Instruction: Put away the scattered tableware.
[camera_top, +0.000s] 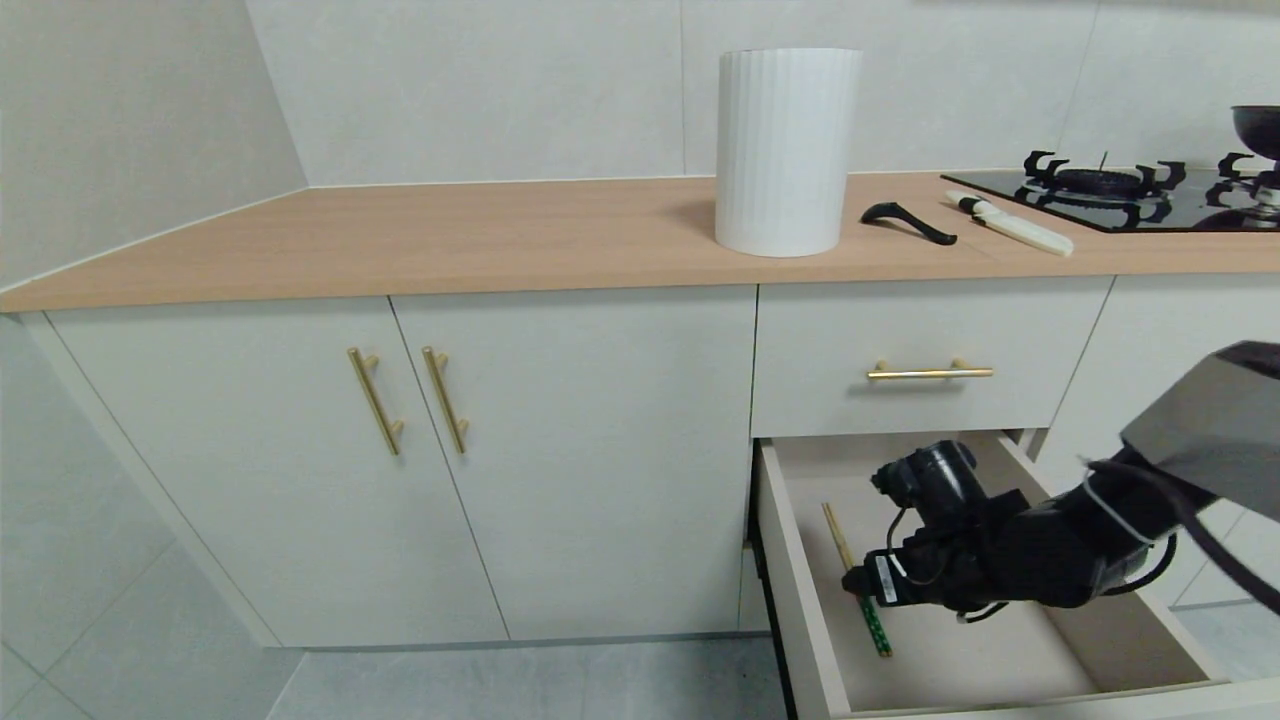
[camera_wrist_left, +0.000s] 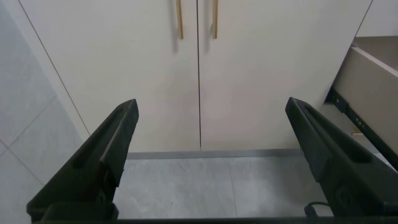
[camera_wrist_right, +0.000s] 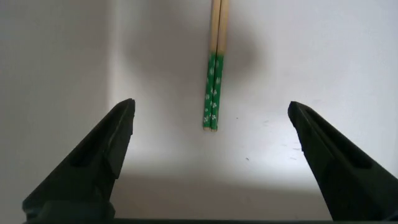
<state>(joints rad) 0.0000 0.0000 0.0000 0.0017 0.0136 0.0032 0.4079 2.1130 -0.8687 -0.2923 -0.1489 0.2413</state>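
Observation:
A pair of wooden chopsticks (camera_top: 855, 580) with green patterned ends lies on the floor of the open lower drawer (camera_top: 800, 590), near its left wall. My right gripper (camera_top: 858, 585) hangs inside the drawer just over them, open. In the right wrist view the chopsticks (camera_wrist_right: 214, 81) lie flat between and beyond the spread fingers (camera_wrist_right: 99, 155), touching neither. On the countertop a black-handled utensil (camera_top: 908, 221) and a white knife (camera_top: 1010, 223) lie beside a tall white ribbed canister (camera_top: 787, 150). My left gripper (camera_wrist_left: 211, 162) is open, held low before the cabinet doors (camera_wrist_left: 199, 68), holding nothing.
A black gas hob (camera_top: 1130, 190) with a dark pot (camera_top: 1258, 125) is at the counter's right end. The upper drawer (camera_top: 930, 355) above the open one is closed, with a brass handle. Double cabinet doors (camera_top: 400, 450) stand closed to the left. Grey tiled floor (camera_top: 500, 680) lies below.

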